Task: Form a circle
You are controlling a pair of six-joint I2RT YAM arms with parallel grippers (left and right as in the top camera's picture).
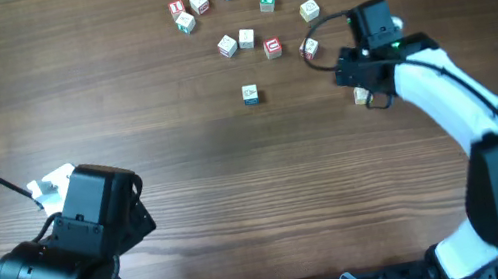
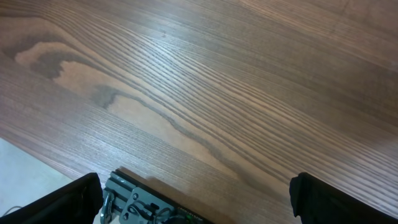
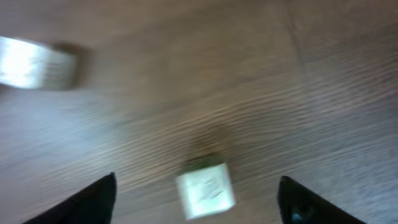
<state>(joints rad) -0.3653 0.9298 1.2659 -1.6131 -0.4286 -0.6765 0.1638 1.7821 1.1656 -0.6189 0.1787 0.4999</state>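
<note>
Wooden table (image 1: 236, 182). Right arm's jaws (image 3: 196, 199) parted around a lettered cube (image 3: 205, 190), apparently released, below a loose arc of cubes (image 1: 244, 19). Left jaws (image 2: 196, 199) wide, empty. Lift straight up so the cube isn't nudged.

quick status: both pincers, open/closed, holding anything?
Left pincer: open, nothing between its fingers.
Right pincer: open, a cube sits loose between the fingers.

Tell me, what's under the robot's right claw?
One little wooden block sits on the table between the open fingers of the right claw. From above, it shows plainly.
</note>
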